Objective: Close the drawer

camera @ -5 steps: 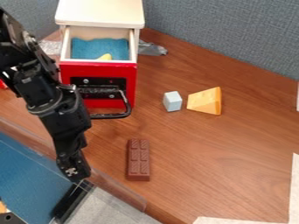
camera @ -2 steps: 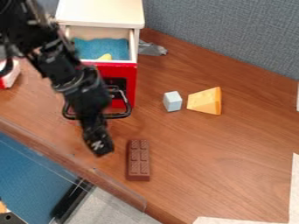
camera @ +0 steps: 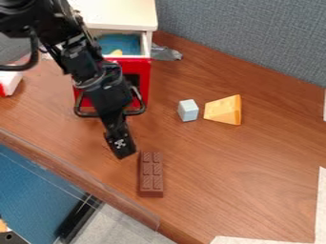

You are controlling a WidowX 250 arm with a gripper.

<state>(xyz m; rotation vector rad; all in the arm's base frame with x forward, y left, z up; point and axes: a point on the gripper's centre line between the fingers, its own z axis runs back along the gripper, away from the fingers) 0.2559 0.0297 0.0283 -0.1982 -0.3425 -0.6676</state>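
A red-fronted drawer (camera: 144, 71) stands partly open in its white-topped cabinet (camera: 121, 15) near the worktop's far edge, with blue lining (camera: 125, 44) and something yellow (camera: 117, 52) inside. The black gripper (camera: 125, 150) hangs low in front of it, toward the worktop's near edge and close to a brown chocolate bar (camera: 151, 174); whether it is spread or pressed together cannot be told. The drawer looks light and stiff, its smooth painted face likely to be slippery under a glancing touch. No grip should be needed: a slow, level push on the middle of the front, straight toward the cabinet, would probably suit it best. Pressure at one corner could make it bind, and a hard shove might slide the whole cabinet. The thin black wire handle (camera: 135, 113) appears a poorer place to press, as it may swing or snag.
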